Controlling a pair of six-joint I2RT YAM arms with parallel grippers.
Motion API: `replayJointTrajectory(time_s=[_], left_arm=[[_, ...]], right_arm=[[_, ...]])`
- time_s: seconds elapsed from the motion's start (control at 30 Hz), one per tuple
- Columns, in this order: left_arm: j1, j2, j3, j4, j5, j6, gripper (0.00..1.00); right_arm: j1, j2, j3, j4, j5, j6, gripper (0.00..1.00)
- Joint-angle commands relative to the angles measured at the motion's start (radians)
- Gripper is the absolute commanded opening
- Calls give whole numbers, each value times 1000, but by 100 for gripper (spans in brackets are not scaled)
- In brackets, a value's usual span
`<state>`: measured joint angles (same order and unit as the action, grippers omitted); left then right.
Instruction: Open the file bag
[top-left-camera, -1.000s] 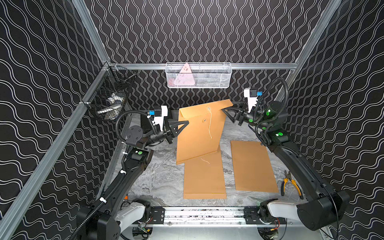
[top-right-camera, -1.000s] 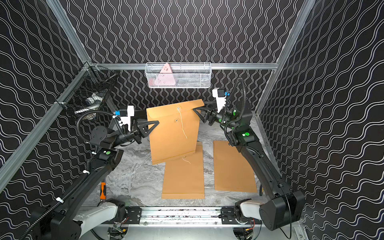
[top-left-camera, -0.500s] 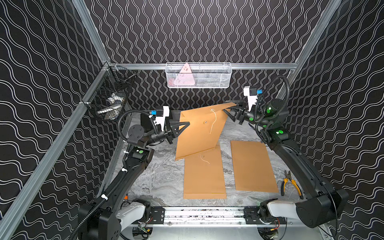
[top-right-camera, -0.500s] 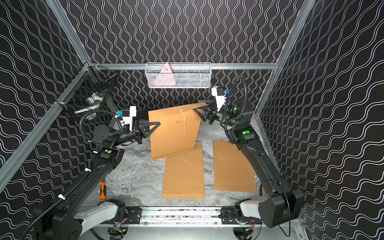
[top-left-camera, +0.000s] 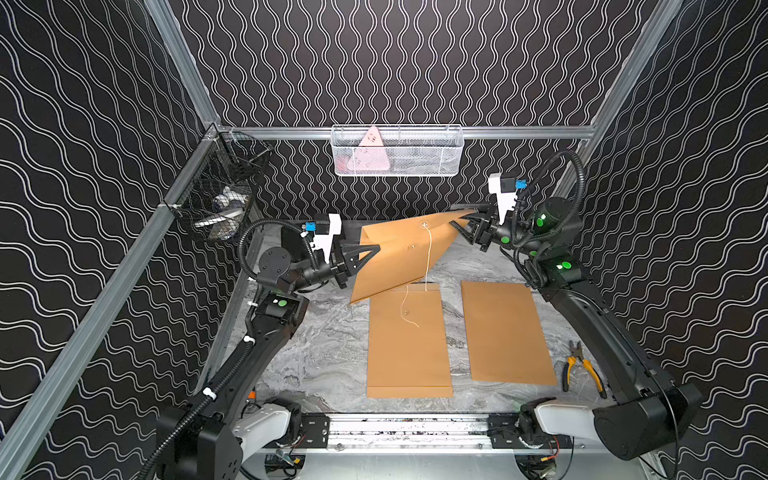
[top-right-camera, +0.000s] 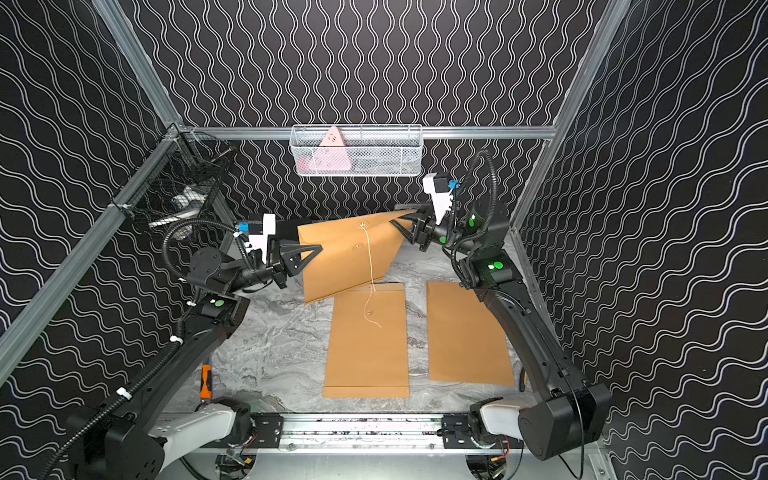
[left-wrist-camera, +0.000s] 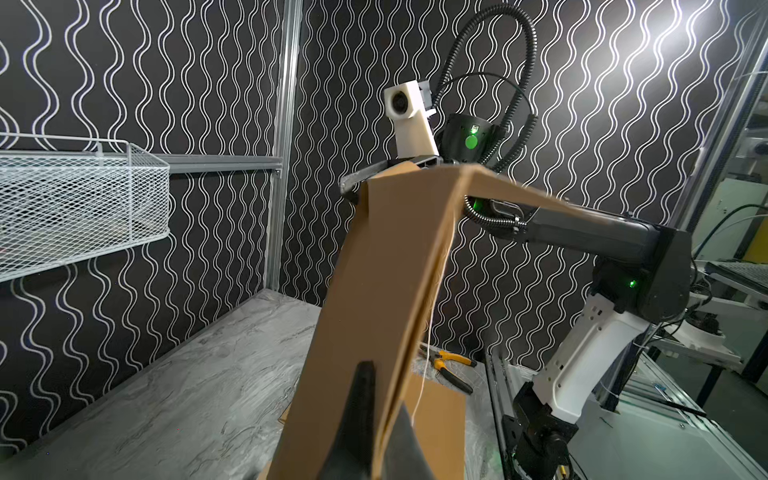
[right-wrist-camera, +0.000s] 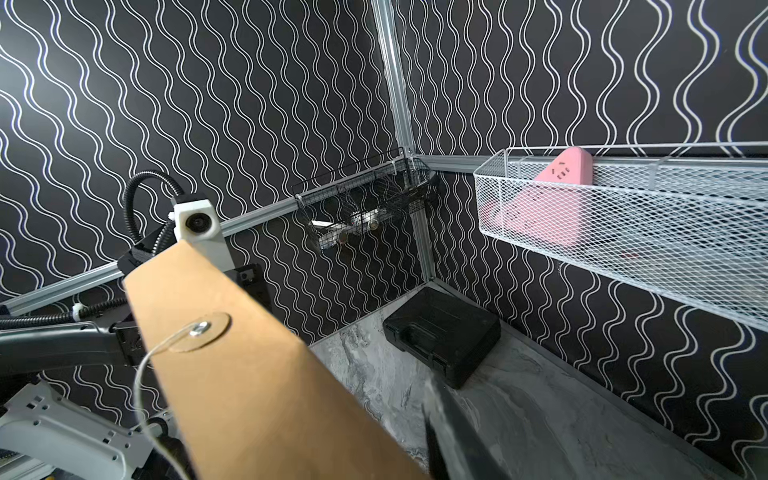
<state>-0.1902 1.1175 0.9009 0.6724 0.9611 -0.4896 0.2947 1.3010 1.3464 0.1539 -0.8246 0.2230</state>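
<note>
Above the far table (top-left-camera: 324, 332), the file bag (top-left-camera: 395, 262) has tipped from upright to leaning, with the left end effector (top-left-camera: 372, 252) clamped on its left edge. Farther right, the right end effector (top-left-camera: 465, 222) has narrowed around the corner of the lifted flap (top-left-camera: 440, 222). I cannot tell if it grips, but the opening looks well underway.

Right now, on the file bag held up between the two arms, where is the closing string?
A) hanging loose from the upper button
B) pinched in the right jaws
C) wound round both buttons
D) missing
A: the string hangs down loose from the upper button across the file bag, wound round nothing.
</note>
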Motion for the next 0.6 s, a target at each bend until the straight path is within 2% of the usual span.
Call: replayJointTrajectory(time_s=[0.0, 0.3, 0.57], left_arm=[[1, -8, -7, -60, -4, 49, 0], [1, -19, 3, -105, -62, 85, 0], [0, -25, -8, -88, -88, 79, 0]], right_arm=[[3, -12, 4, 11, -42, -17, 30], [3, -27, -13, 15, -41, -13, 29], [3, -29, 2, -18, -65, -29, 4]])
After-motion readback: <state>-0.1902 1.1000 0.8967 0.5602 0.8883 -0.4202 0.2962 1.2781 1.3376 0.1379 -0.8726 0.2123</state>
